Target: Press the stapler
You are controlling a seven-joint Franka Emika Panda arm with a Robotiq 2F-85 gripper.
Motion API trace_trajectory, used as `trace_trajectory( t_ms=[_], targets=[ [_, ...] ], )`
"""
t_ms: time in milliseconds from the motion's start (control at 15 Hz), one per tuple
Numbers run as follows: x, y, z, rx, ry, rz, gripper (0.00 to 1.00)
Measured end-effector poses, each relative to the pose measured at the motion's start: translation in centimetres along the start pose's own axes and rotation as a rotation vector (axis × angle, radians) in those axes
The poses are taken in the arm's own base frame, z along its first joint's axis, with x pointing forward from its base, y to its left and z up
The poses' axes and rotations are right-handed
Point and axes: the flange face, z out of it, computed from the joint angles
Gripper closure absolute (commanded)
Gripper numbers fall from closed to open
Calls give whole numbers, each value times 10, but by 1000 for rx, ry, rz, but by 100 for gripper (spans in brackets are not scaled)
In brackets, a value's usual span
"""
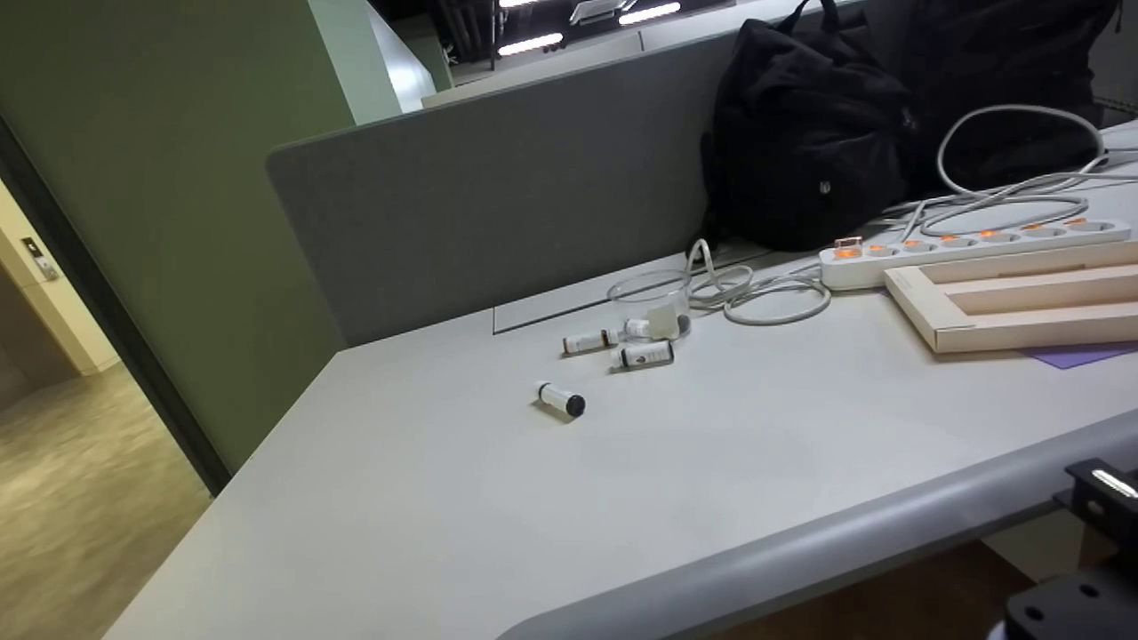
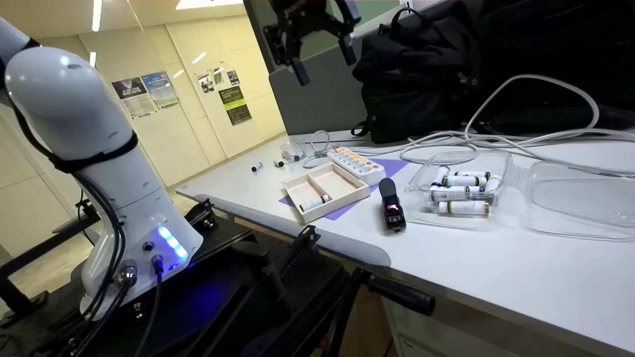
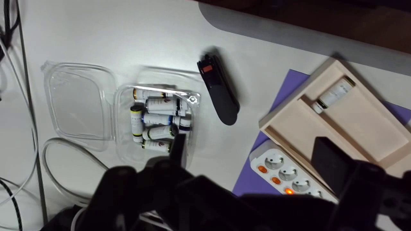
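A black stapler (image 2: 390,198) lies on the white table in an exterior view, between the wooden tray and a clear plastic box. In the wrist view the stapler (image 3: 221,94) is at the upper middle, with an orange-red mark near one end. It is out of view in the exterior view that shows the table's far corner. My gripper (image 2: 325,67) is high above the table, well apart from the stapler. In the wrist view my gripper's fingers (image 3: 250,144) are spread wide with nothing between them.
A wooden tray (image 3: 324,120) with a small bottle lies on purple paper (image 3: 252,179), beside a white power strip (image 3: 268,154). A clear open box (image 3: 123,154) holds several bottles. Loose cables (image 2: 540,131) and black backpacks (image 2: 407,84) are at the back. Loose bottles (image 1: 560,399) lie farther off.
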Motion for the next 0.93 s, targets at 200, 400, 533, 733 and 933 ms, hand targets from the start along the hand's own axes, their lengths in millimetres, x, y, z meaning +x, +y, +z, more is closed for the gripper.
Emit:
trace_trajectory(
  t_ms=[200,400,533,733,933],
  targets=[
    [22,18,19,-17,-100,18,0],
    [31,23,22,-32,-132,19,0],
    [31,24,21,-32,-131,21,0],
    [30,24,21,-32,-130,22,0],
    [35,20,24,-12,-118,4,26]
  ],
)
